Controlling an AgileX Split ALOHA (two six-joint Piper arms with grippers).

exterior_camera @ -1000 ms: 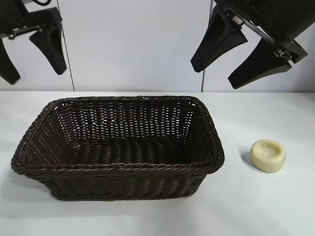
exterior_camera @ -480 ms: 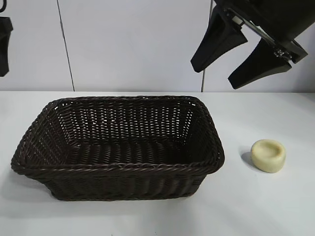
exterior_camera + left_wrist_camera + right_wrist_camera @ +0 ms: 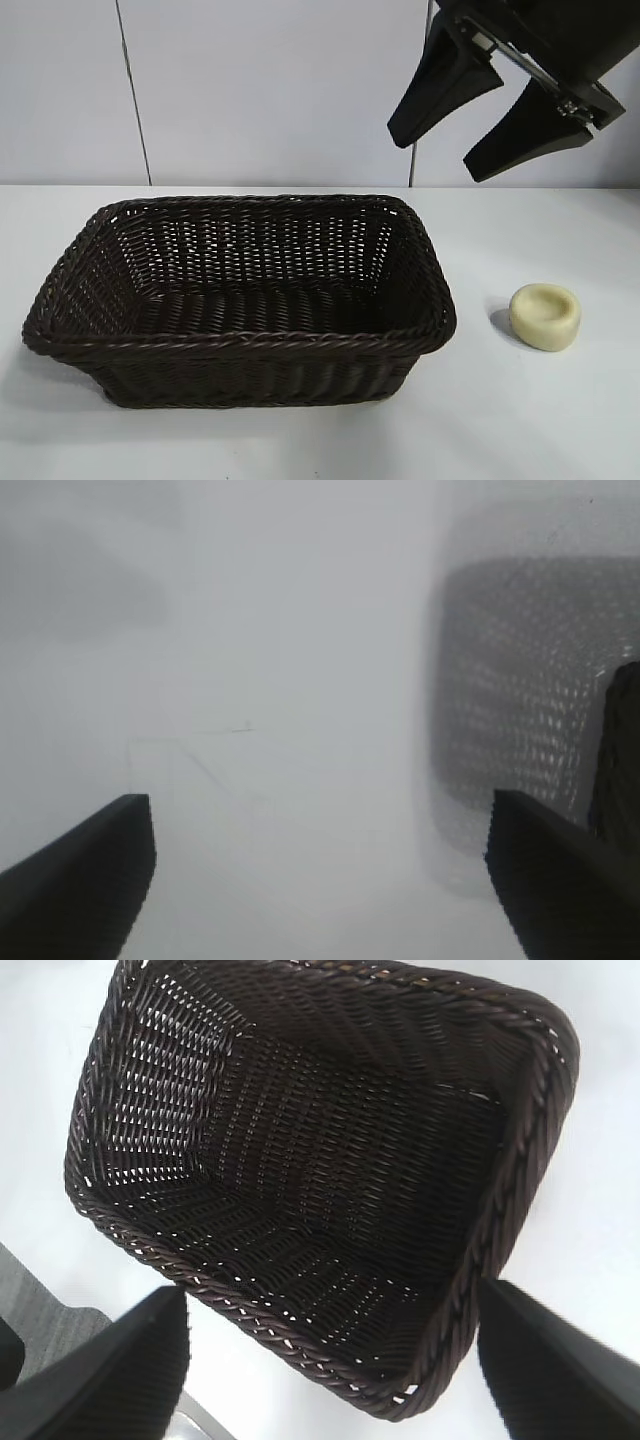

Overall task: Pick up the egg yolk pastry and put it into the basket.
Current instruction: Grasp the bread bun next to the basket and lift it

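Gone from the outside view was the left gripper (image 3: 320,880), spread wide; the right gripper (image 3: 480,120) was held apart above the basket (image 3: 240,340), pastry (image 3: 545,316) untouched.

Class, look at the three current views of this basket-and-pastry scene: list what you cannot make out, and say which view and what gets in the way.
- Left gripper: outside the exterior view's frame; only its fingertips show in the left wrist view.
- Basket: blurred and cut by the edge in the left wrist view.
- Egg yolk pastry: in neither wrist view; its underside rests unseen on the table.
- Right gripper: its upper body is cut off by the exterior view's top edge.
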